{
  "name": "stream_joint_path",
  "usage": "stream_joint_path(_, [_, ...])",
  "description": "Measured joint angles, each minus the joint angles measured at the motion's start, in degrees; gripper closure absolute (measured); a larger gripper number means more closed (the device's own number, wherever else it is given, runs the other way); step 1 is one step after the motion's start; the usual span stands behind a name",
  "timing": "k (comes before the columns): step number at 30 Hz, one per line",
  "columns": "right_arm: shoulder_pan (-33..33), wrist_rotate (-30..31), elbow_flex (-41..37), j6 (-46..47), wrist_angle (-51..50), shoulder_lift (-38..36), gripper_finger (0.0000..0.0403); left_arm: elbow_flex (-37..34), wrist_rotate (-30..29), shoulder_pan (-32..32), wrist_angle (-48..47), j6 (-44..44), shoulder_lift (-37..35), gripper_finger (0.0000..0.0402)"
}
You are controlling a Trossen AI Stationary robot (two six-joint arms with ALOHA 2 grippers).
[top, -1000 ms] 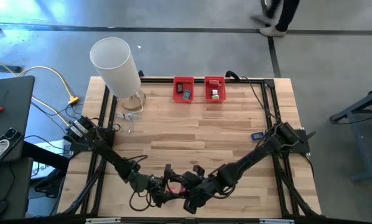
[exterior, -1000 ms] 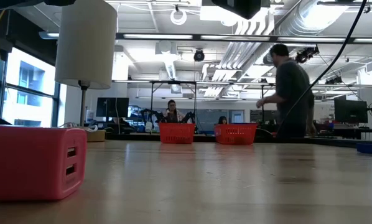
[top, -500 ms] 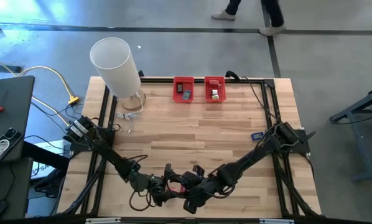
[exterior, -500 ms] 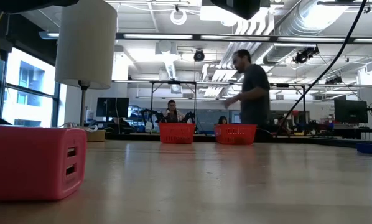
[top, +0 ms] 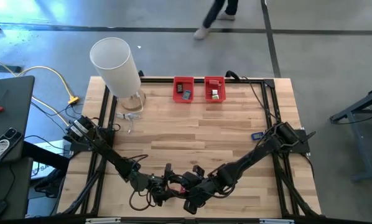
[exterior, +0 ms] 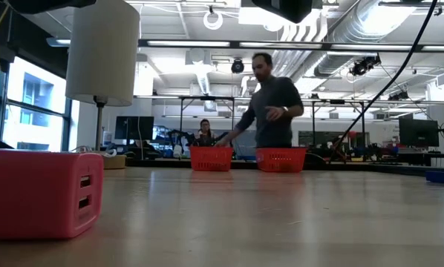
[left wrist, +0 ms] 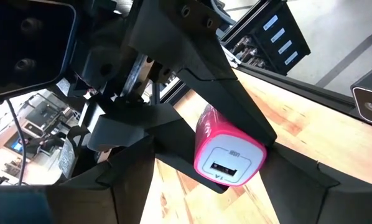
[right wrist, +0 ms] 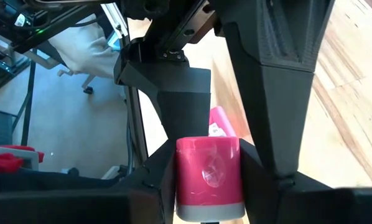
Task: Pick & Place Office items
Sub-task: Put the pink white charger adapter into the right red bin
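Observation:
A pink charger block (top: 184, 181) hangs above the table's near middle, where both arms meet. My right gripper (top: 191, 188) is shut on this block (right wrist: 209, 177). My left gripper (top: 171, 184) faces it, open. In the left wrist view the block's port end (left wrist: 228, 163) shows between the left gripper's (left wrist: 214, 190) two fingers, which stand on either side of it without touching. A second pink block (exterior: 40, 194) with two ports rests on the table close to the low camera. A small blue piece (top: 256, 135) lies on the table at the right. My right gripper pinches the pink block by two opposite sides (right wrist: 181, 180) between its two fingers (right wrist: 255, 171). The fingers slant down from the table's right side. The block is lifted clear of the table, its port end (left wrist: 228, 163) turned toward my left gripper.
Two red bins (top: 183, 89) (top: 214, 88) with small pieces inside stand at the far edge. A tall white cylinder (top: 114, 65) stands at the far left corner. A person (exterior: 266, 104) moves behind the table, beyond the bins. Bare wood lies between the bins and the arms.
Both arms have kept still with the block held between them. The person behind the table has walked across the room toward the left of the low view and now leans over near the bins.

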Motion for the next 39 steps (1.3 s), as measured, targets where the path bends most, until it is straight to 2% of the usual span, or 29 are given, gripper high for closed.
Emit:
stream_joint_path(16, [-0.1, 0.5, 0.2, 0.5, -0.6, -0.1, 0.0282, -0.1, 0.3, -1.4, 2.9, 1.7, 0.0, 0.0142])
stream_joint_path(21, [-0.1, 0.6, 0.2, 0.6, -0.5, -0.1, 0.0273, -0.1, -1.5, -1.5, 3.9, 1.7, 0.1, 0.0142])
stream_joint_path(25, [-0.1, 0.5, 0.2, 0.7, -0.2, -0.1, 0.0282, -0.1, 0.4, -1.5, 4.5, 1.7, 0.1, 0.0142])
stream_joint_path(31, [-0.2, 0.2, 0.1, 0.5, 0.9, -0.1, 0.0274, -0.1, 2.9, -1.5, 5.1, 1.7, 0.1, 0.0142])
stream_joint_path(33, [-0.4, 1.9, 0.1, 0.4, 0.9, -0.1, 0.0273, 0.0, 3.9, -1.5, 6.2, 1.9, 0.1, 0.0142])
stream_joint_path(39, [-1.0, 2.1, 0.1, 0.0, 1.2, -0.1, 0.0282, 0.0, 2.2, -1.9, 9.5, 3.1, 0.0, 0.0142])
